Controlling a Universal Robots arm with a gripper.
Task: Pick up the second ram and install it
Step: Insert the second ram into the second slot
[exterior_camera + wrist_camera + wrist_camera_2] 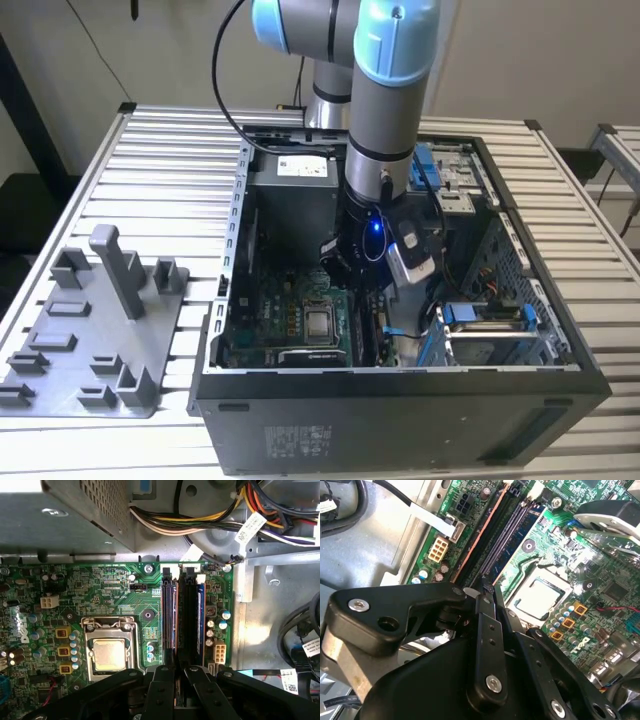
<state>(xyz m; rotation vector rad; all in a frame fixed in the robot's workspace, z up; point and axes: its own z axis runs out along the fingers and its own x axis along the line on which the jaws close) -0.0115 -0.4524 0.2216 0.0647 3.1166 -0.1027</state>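
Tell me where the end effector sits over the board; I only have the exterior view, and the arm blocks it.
Observer: In the first wrist view the end effector hangs over one end of the memory slots, right beside the processor socket.
Operator: Is a stick seated in those slots?
Observer: Yes. One slot shows a coppery strip along its length.
Operator: Does anything crowd that end?
Observer: A white connector stands on the board just beside the slots, close to the end effector.
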